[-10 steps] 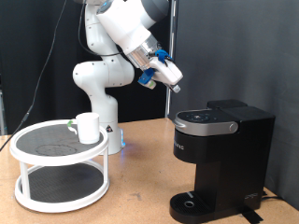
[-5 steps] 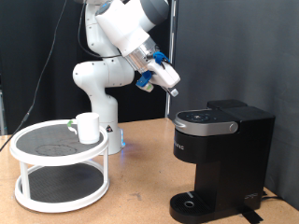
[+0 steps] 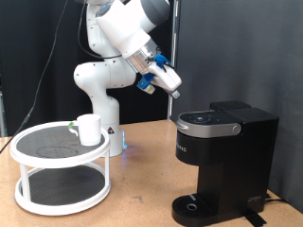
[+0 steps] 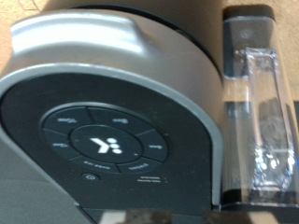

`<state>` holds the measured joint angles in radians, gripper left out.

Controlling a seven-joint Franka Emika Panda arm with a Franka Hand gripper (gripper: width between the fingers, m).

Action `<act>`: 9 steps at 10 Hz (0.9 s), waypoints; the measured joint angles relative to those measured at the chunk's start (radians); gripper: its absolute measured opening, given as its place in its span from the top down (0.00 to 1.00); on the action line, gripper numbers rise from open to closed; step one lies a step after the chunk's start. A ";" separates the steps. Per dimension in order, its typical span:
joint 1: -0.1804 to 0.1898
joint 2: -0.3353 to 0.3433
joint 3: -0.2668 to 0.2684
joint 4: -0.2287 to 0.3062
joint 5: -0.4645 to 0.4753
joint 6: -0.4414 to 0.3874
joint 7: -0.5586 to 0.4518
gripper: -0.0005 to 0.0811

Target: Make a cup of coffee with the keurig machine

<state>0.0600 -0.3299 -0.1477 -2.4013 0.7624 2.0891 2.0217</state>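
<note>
Currently the keurig machine (image 3: 224, 161) sits on the wooden table (image 3: 142, 180) at the exterior view's right: black boxy body, domed lid shut with silver trim around it, round drip base at the bottom front. Wrist view looks down at a slant on its lid (image 4: 112, 112): grey rim, black oval panel with a ring of white button icons around a central logo, and a clear water tank (image 4: 262, 121) alongside.

Cup (image 3: 89, 129) is a plain white mug, upright on the top tier of a white two-level round stand (image 3: 59, 168) at the exterior view's left, well apart from the machine. Nothing sits on the drip base.

Arm is white, base behind the stand, elbow folded high, wrist angled down toward the machine. Gripper (image 3: 176, 91) hangs in the air above and to the exterior view's left of the lid, not touching it. Blue parts show near the hand. Cannot tell whether the fingers are parted or closed; nothing visible between them.
</note>
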 joint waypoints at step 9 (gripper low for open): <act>-0.015 -0.069 -0.002 -0.099 0.095 0.125 0.280 0.99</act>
<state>0.0450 -0.3991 -0.1499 -2.5001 0.8578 2.2145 2.3016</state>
